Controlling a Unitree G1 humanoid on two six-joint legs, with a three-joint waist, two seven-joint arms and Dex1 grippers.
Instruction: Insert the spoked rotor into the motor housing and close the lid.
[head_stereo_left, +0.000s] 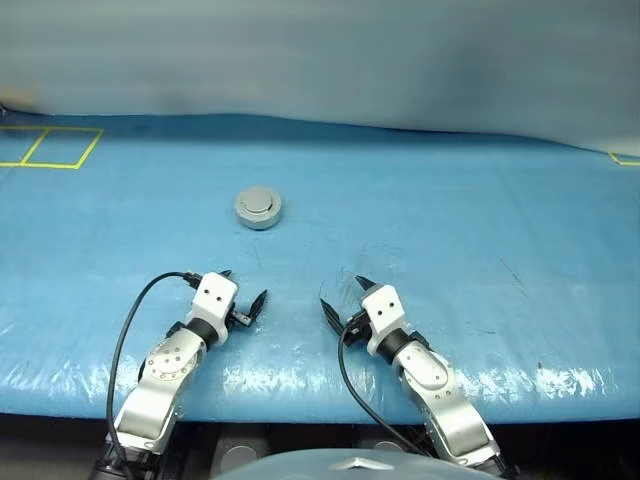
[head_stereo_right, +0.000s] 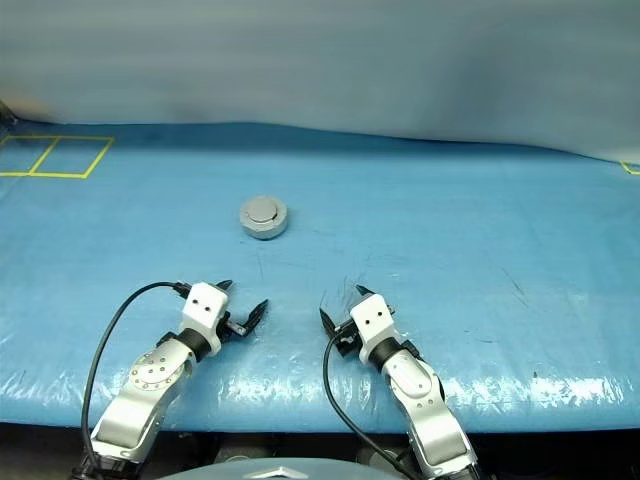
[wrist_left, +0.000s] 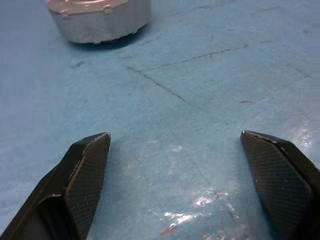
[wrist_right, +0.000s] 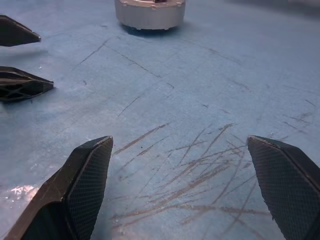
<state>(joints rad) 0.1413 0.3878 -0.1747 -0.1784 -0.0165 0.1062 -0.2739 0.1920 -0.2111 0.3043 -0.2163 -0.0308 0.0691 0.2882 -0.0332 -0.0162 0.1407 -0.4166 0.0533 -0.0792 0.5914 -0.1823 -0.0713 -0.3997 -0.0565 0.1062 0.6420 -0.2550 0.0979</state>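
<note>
Both pincers (head_stereo_left: 243, 290) (head_stereo_left: 342, 295) apart, empty | lid (head_stereo_left: 258, 203) closed | scratches (wrist_right: 200, 165) under right

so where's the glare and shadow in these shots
Left eye view: glare streaks along the blue mat's near edge. Left wrist view: bright sheen between the left end effector's fingers, dark shadow under the motor housing. Right wrist view: small patch of glare at the left edge.

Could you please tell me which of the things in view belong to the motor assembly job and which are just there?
Belonging to the job:
- motor housing, closed, with its lid on top
- left gripper, open, empty
- right gripper, open, empty

Just there:
- blue table cover
- yellow tape squares at the far left
</note>
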